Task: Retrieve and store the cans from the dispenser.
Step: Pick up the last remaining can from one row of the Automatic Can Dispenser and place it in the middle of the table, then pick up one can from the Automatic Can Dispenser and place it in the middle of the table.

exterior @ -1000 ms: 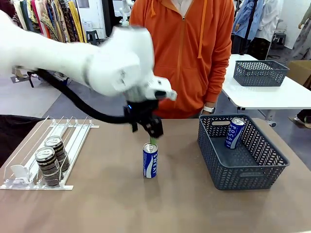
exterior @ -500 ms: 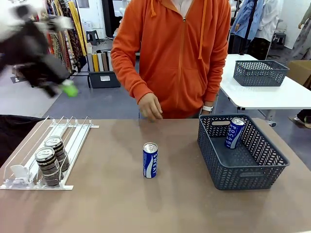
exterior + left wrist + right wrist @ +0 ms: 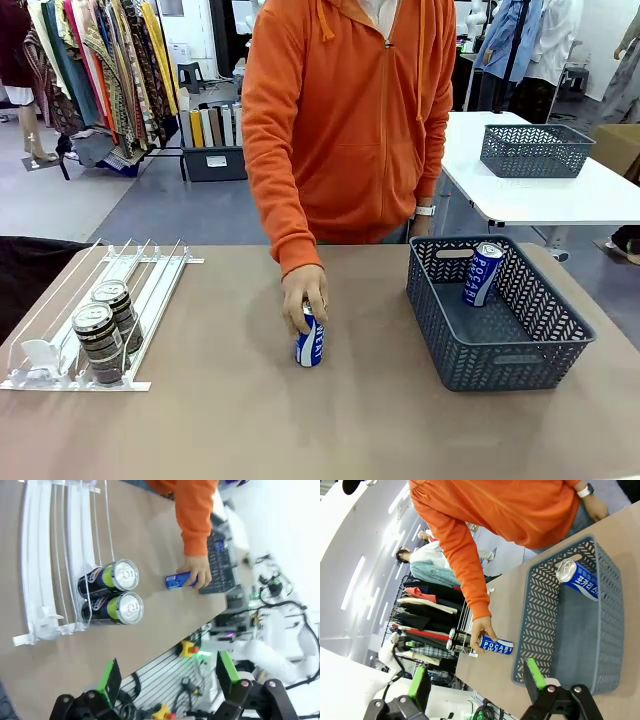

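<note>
Two dark cans [image 3: 105,335] sit one behind the other at the near end of the white wire dispenser [image 3: 75,385], close to its plastic stops, silver tops showing. One blue-and-white can [image 3: 311,345] stands upright on the middle of the table [image 3: 250,420], with the person's hand [image 3: 303,295] wrapped round its upper half. Another blue can [image 3: 482,272] leans inside the dark grey lattice basket [image 3: 500,365] on the robot's right.

The left gripper [image 3: 167,675] looks down on the dispenser from high up, jaws spread wide with nothing between them. The right gripper [image 3: 477,680] is equally wide and empty, looking towards the basket.

These slim cans should be stiff along their length but thin-walled, smooth and round, so they may slip or dent under a hard squeeze. Whether they are full, and so heavy, cannot be told from here. I would take hold across mid-body, pads square on opposite sides and below the top rim.
</note>
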Robot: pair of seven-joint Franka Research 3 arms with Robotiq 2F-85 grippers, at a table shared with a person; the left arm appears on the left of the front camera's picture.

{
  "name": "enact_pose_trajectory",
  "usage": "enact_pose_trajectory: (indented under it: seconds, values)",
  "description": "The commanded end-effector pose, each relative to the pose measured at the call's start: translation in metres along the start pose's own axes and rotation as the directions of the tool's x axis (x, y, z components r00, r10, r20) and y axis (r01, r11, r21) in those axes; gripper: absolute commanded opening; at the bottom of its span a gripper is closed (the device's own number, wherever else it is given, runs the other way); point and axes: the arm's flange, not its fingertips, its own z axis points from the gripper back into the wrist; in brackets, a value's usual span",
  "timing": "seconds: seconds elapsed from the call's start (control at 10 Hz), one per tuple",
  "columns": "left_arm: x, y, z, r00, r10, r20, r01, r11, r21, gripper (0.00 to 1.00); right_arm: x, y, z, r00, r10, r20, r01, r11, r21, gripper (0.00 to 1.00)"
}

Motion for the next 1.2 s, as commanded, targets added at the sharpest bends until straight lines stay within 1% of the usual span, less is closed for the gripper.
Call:
enact_pose_trajectory:
  seconds: [0.0, 0.1, 0.2, 1.1]
  values:
    - [0.010, 0.016, -0.010, 1.000, -0.016, 0.019, 0.019, 0.988, -0.153, 1.00, 0.003, 0.002, -0.003, 1.000, 0.010, 0.025, -0.011, 1.000, 0.024, 1.00]
    - [0.015, 0.018, -0.011, 1.000, 0.011, -0.003, -0.012, 0.992, -0.125, 1.00, 0.003, 0.002, -0.003, 1.000, 0.010, 0.025, -0.011, 1.000, 0.024, 1.00]
    - [-0.004, 0.019, -0.004, 0.999, 0.023, 0.023, -0.022, 0.997, -0.071, 1.00, 0.003, 0.002, -0.003, 1.000, 0.010, 0.025, -0.011, 1.000, 0.024, 1.00]
    - [-0.004, 0.019, -0.004, 0.999, 0.023, 0.023, -0.022, 0.997, -0.071, 1.00, 0.003, 0.002, -0.003, 1.000, 0.010, 0.025, -0.011, 1.000, 0.024, 1.00]
